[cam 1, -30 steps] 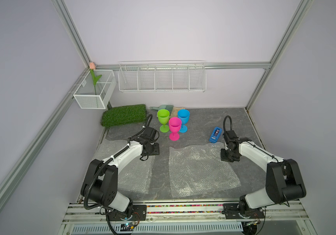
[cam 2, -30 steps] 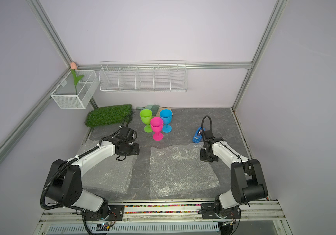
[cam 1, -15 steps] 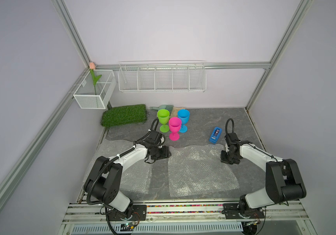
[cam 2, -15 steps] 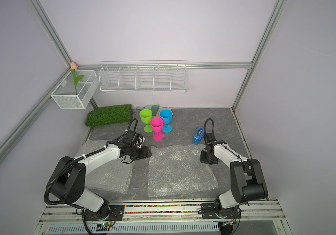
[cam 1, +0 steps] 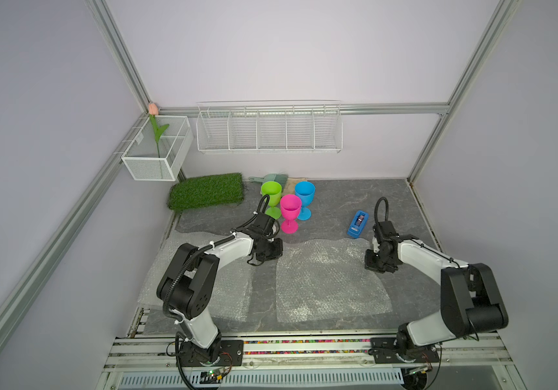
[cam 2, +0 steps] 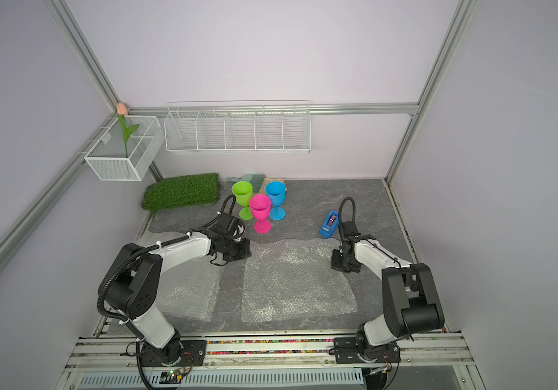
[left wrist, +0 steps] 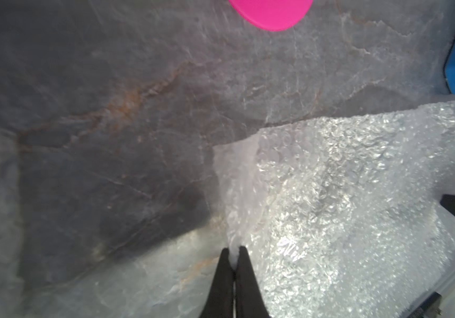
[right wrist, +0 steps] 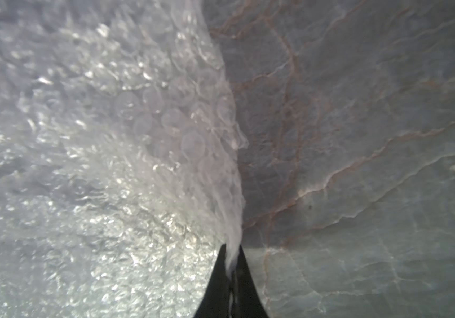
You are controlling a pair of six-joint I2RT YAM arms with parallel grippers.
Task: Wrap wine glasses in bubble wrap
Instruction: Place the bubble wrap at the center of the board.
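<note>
The left end effector is closed on the left-hand edge of a bubble wrap sheet, close to its far corner, and the film puckers up between its tips. The right end effector is likewise closed on the opposite edge, a fold of film rising into its tips. The sheet lies in the middle of the tabletop, nearer the front edge. Gripping two opposite sides looks meant to keep the limp film spread and taut while it is lifted or dragged, so that it does not crumple. The green goblet, pink goblet and blue goblet stand upright in a tight group toward the far edge, all bare. The pink one is nearest, just beyond the sheet's far edge and clear of it. A second sheet lies flat toward the left edge under the left arm, apparently in reserve. The tape dispenser sits just beyond the sheet's far right corner, probably handy for sealing.
</note>
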